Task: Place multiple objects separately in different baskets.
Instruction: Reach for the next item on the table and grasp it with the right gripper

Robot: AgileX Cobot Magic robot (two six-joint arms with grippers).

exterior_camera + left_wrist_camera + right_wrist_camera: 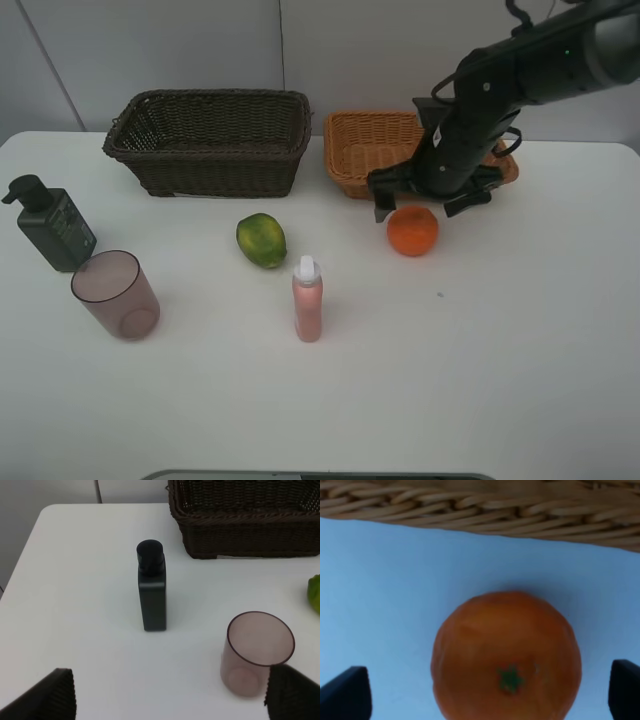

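So the right tool (420, 205) is hanging right over the orange (413, 231), jaws spread as wide as they go, nothing in them. The orange sits on the white surface (500, 350), just in front of the orange-tan basket (350, 150). My worry: it's round, so if one side touches first it'll roll off, maybe toward the slim pink bottle (307, 300), which looks easy to tip. The arm's also close to the basket wall and could shove it. Left tool (172, 695) is wide open too, empty, above the pump bottle (151, 587) and mauve cup (257, 650).
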